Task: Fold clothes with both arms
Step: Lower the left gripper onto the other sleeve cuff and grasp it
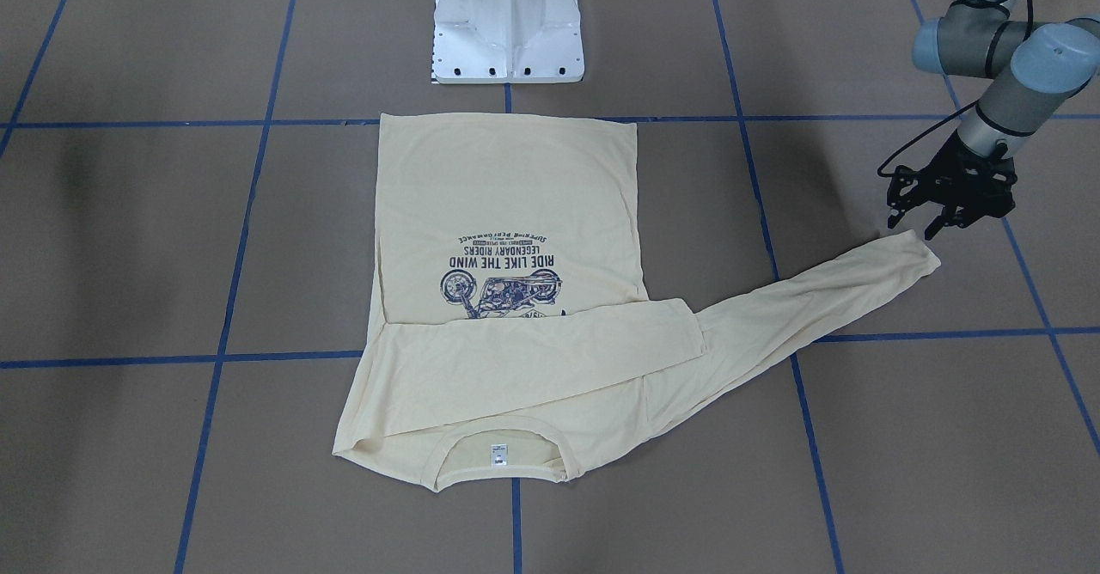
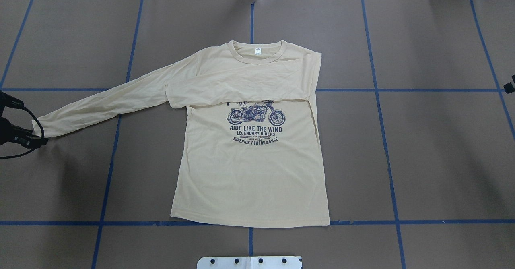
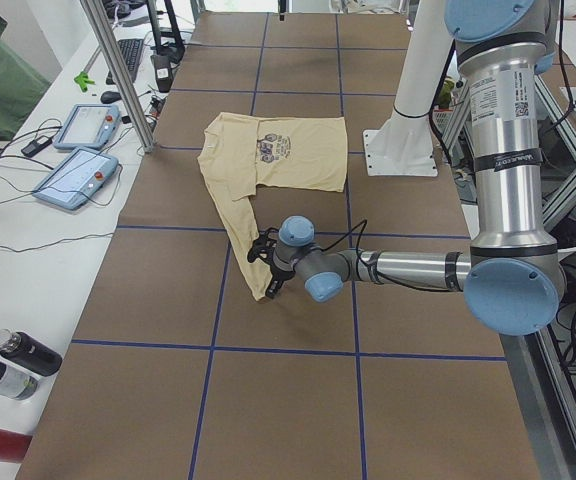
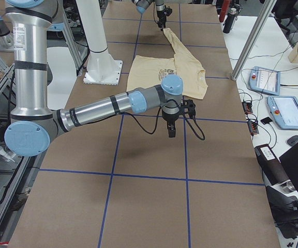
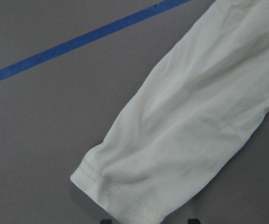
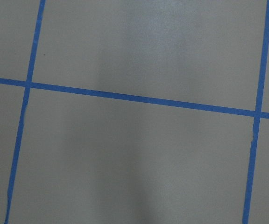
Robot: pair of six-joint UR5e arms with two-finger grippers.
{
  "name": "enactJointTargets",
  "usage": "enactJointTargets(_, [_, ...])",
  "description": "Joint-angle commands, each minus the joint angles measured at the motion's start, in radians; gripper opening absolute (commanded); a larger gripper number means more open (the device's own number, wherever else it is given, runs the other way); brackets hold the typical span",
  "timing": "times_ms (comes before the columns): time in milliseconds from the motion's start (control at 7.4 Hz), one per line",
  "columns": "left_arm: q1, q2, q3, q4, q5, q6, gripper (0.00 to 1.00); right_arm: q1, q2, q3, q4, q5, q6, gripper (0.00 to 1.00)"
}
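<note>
T-shirt (image 2: 249, 180), navy txt you'll read: "RIDE LIKE THE WIND / LEGENDARY RIDERS / SUPERIOR PERFORMANCE"; small line poss. "IRON WHEELS".

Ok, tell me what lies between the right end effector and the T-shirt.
Only bare brown table crossed by blue tape lines; the overhead view shows nothing else between the long-sleeve T-shirt and the right end effector at its right edge.

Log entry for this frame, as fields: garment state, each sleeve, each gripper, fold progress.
Garment: T-shirt flat on the table, print facing up
Sleeve on robot's right: folded across the chest
Sleeve on robot's left: stretched out, unfolded
Left gripper: open, at that sleeve's cuff
Right gripper: over bare table, apart from the shirt; open
Progress: one sleeve folded, body not yet folded
</note>
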Motion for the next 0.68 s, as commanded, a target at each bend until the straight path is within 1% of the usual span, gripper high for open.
enactJointTargets(0, [0.001,0.001,0.000,0.000,0.000,0.000,0.55,0.000,0.000,-0.001,0.000,0.000,0.000,1.00])
enactJointTargets(540, [0.001,-0.001,0.008,-0.001,-0.003,0.000,0.53,0.000,0.000,-0.004,0.000,0.000,0.000,1.00])
